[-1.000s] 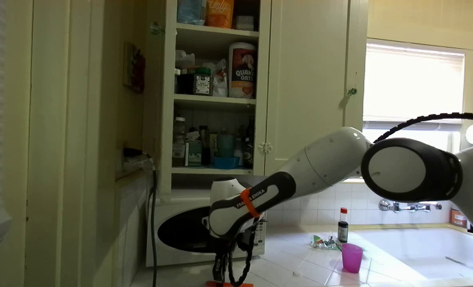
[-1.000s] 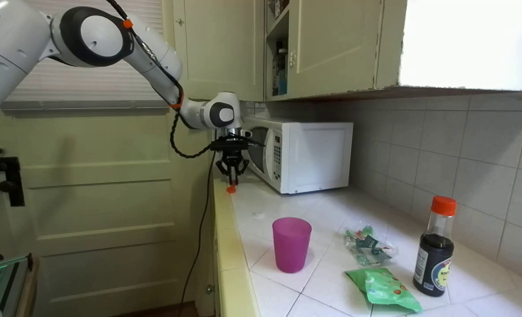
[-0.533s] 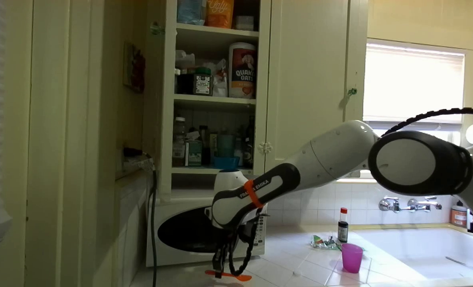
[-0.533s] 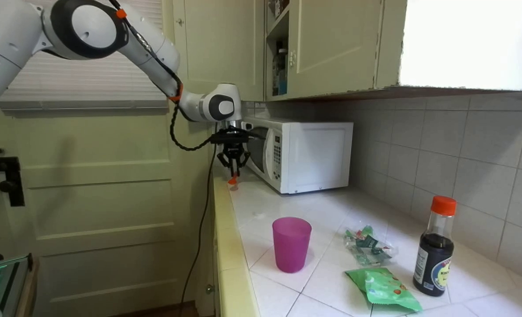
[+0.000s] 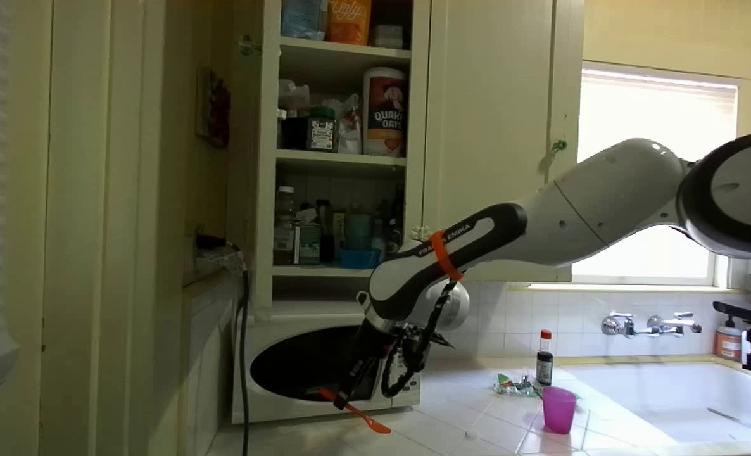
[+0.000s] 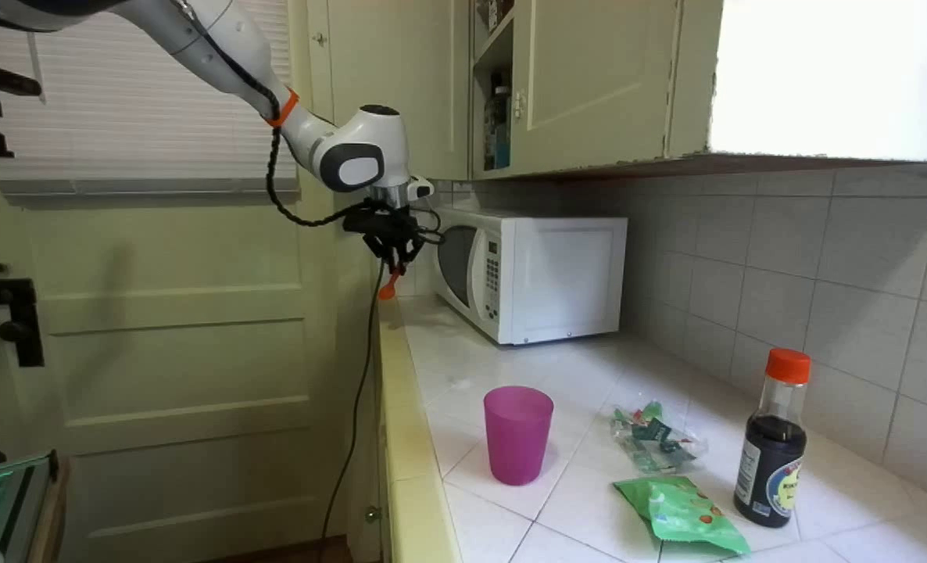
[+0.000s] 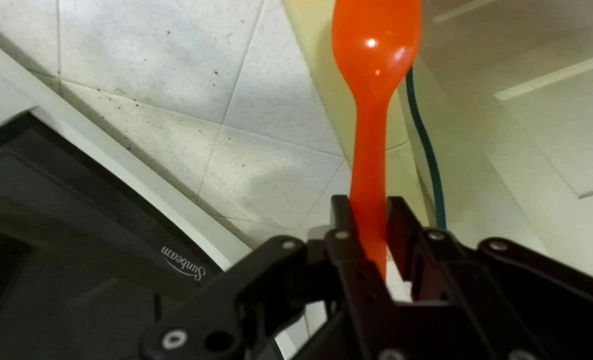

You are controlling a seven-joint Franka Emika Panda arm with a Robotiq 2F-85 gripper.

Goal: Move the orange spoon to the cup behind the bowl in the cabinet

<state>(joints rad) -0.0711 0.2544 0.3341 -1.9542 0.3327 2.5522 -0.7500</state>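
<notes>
The orange spoon (image 7: 376,45) is held by its handle between the two fingers of my gripper (image 7: 366,212), its bowl end pointing away. In an exterior view my gripper (image 5: 342,403) is in front of the microwave, with the spoon (image 5: 369,420) slanting down to the right. In an exterior view the spoon (image 6: 388,291) hangs above the counter's edge under my gripper (image 6: 397,267). The cabinet (image 5: 416,126) stands open. On its lowest shelf, a teal cup (image 5: 358,229) is behind a blue bowl (image 5: 359,258).
The white microwave (image 6: 561,274) stands below the cabinet, close to my gripper. A pink cup (image 6: 517,434), a green packet (image 6: 682,512), a clear wrapper (image 6: 655,442) and a sauce bottle (image 6: 772,446) are on the tiled counter. Bottles and boxes (image 5: 307,242) crowd the cup's shelf.
My gripper has risen off the counter with the spoon and moved back toward the arm's base. It has tilted, and the spoon now slants.
</notes>
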